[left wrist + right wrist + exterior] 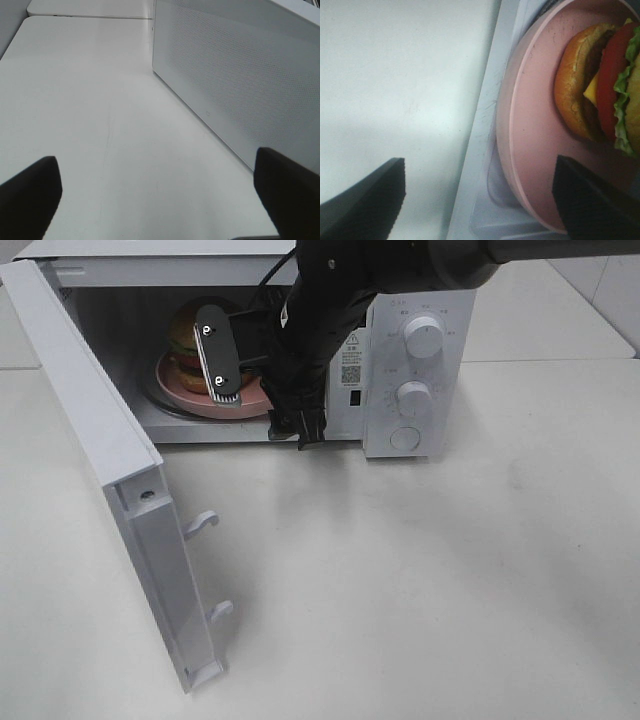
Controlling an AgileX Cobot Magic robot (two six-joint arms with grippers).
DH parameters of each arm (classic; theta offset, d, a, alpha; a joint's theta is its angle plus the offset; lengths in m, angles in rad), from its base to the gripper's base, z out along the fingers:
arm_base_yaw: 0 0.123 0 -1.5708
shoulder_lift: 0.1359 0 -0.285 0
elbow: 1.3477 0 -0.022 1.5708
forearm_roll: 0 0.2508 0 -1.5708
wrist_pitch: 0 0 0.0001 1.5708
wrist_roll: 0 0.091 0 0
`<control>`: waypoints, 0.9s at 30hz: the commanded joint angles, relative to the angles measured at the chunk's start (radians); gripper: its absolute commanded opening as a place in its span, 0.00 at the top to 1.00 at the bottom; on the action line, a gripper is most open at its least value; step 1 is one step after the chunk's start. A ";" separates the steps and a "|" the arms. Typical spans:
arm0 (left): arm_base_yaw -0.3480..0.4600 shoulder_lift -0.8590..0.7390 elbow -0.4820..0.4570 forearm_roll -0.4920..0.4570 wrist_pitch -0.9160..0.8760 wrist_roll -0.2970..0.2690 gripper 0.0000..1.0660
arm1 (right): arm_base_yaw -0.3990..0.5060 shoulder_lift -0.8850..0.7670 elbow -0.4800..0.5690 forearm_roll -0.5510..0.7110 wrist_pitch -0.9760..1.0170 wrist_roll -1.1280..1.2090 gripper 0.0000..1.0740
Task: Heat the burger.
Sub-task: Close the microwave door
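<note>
Exterior: burger (185, 330) on pink plate (195, 405) inside microwave (420, 390), door (100, 440) open.
Left wrist: left end effector (160, 200) wide open, empty.
Right wrist: right end effector (480, 200) spread, gripping nothing, straddling plate rim. We'd back straight out, no snag.

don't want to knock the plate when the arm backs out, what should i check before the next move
1. burger upright on pink plate inside microwave: ok
2. right gripper jaws apart, not clamping the plate: ok
3. right gripper clear of the opening: not ok, one finger over the plate
4. door free to close: not ok, right arm in the doorway
5. left gripper open, holding nothing: ok
6. plate centred in the cavity: cannot tell
</note>
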 commanded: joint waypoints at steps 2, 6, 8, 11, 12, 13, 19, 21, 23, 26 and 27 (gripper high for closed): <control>0.002 -0.018 0.000 -0.001 -0.008 0.000 0.08 | 0.000 -0.078 0.098 0.001 -0.058 0.016 0.23; 0.002 -0.018 0.000 -0.001 -0.008 0.000 0.08 | 0.000 -0.124 0.167 -0.025 -0.080 0.052 0.23; 0.002 -0.018 0.000 -0.001 -0.008 0.000 0.08 | -0.004 -0.175 0.228 -0.062 -0.091 0.094 0.23; 0.002 -0.018 0.000 -0.001 -0.008 0.000 0.08 | -0.004 -0.221 0.282 -0.105 -0.091 0.127 0.24; 0.002 -0.018 0.000 -0.001 -0.008 0.000 0.08 | -0.004 -0.221 0.282 -0.105 -0.091 0.127 0.24; 0.002 -0.018 0.000 -0.001 -0.008 0.000 0.08 | -0.004 -0.252 0.318 -0.128 -0.091 0.152 0.24; 0.002 -0.018 0.000 -0.001 -0.008 0.000 0.08 | -0.004 -0.355 0.426 -0.154 -0.090 0.272 0.27; 0.002 -0.018 0.000 -0.001 -0.008 0.000 0.08 | -0.004 -0.370 0.442 -0.155 -0.090 0.290 0.28; 0.002 -0.018 0.000 -0.001 -0.008 0.000 0.08 | -0.004 -0.399 0.473 -0.165 -0.089 0.328 0.28; 0.002 -0.018 0.000 -0.001 -0.008 0.000 0.08 | -0.004 -0.449 0.521 -0.189 -0.089 0.400 0.29; 0.002 -0.018 0.000 -0.001 -0.008 0.000 0.08 | -0.004 -0.479 0.550 -0.202 -0.084 0.453 0.29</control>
